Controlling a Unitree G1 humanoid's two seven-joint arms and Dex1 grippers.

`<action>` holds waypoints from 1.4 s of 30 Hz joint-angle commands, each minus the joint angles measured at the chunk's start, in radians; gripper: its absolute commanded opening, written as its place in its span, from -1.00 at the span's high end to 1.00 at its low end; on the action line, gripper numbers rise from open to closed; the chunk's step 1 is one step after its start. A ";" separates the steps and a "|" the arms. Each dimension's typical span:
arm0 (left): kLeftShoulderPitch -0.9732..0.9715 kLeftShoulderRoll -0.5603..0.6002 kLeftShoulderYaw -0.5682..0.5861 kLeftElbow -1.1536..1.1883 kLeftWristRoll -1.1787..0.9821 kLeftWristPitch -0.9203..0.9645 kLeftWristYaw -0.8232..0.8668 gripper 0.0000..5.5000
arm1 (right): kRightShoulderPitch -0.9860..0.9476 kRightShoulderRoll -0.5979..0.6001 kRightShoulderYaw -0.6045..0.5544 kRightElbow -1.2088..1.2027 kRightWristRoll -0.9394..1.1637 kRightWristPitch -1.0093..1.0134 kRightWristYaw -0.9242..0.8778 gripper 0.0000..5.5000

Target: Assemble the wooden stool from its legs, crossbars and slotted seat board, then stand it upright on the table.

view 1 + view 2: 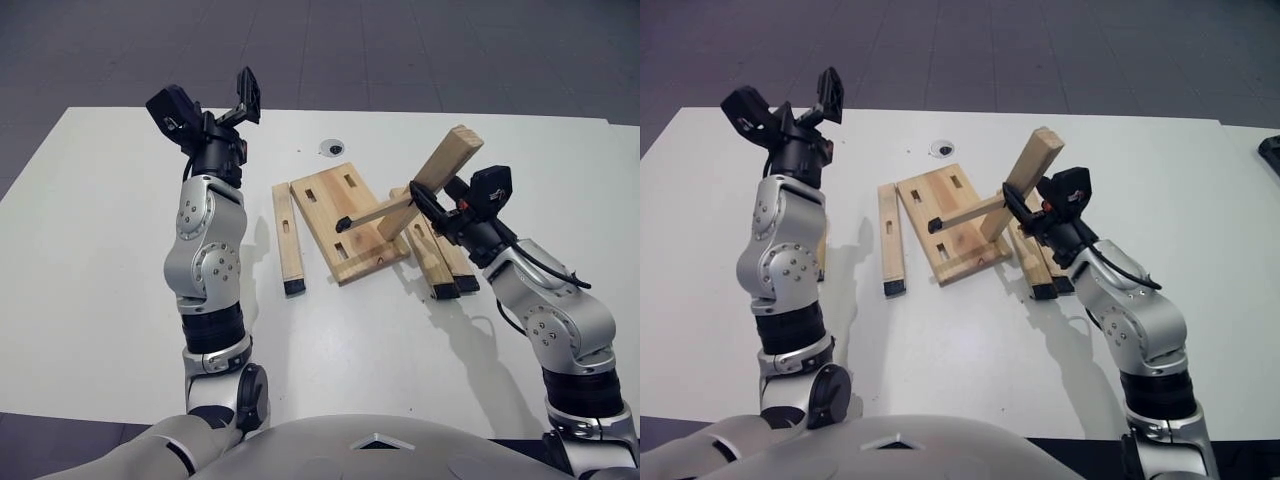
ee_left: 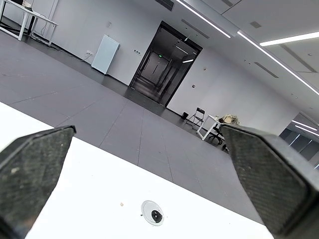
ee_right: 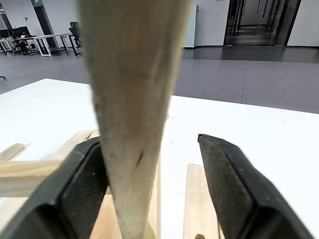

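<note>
Straddling the tilted leg (image 1: 440, 172) above the seat board (image 1: 322, 197), the right gripper (image 3: 152, 169) is parted, apparently letting go of it after slotting; the left gripper (image 1: 210, 108) hangs raised, spread and empty.

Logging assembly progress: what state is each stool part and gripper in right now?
left gripper: open, empty, raised.
right gripper: open around tilted leg.
tilted leg: crossbar attached, slotted into seat board.
seat board: flat on table.
single leg: lying flat, loose.
leg pair: lying flat, loose.
</note>
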 commanded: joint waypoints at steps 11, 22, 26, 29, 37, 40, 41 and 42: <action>0.006 0.094 0.068 -0.014 0.061 -0.014 0.005 -0.96 | -0.384 -0.299 -0.360 0.199 0.248 0.024 0.126 -0.86; 0.040 0.170 0.108 -0.148 0.061 0.067 0.010 -0.96 | 0.073 -0.268 -0.137 0.217 -0.060 0.087 0.240 -0.96; 0.061 0.122 0.062 -0.171 0.064 0.088 0.023 -0.96 | 0.141 -0.271 -0.114 0.191 -0.076 0.147 0.275 -0.96; 0.078 0.085 0.027 -0.188 0.077 0.097 0.040 -0.96 | 0.155 -0.287 -0.084 0.190 -0.121 0.185 0.285 -0.96; 0.084 0.065 0.020 -0.205 0.083 0.112 0.065 -0.96 | 0.115 -0.300 -0.058 0.246 -0.230 0.237 0.295 -0.96; 0.079 0.066 0.021 -0.204 0.083 0.116 0.067 -0.96 | 0.107 -0.287 -0.054 0.256 -0.244 0.252 0.310 -0.81; 0.077 0.065 0.021 -0.203 0.084 0.116 0.067 -0.96 | 0.108 -0.290 -0.044 0.254 -0.259 0.252 0.313 -0.75; 0.076 0.064 0.020 -0.202 0.085 0.117 0.068 -0.96 | 0.109 -0.296 -0.029 0.252 -0.279 0.245 0.317 -0.68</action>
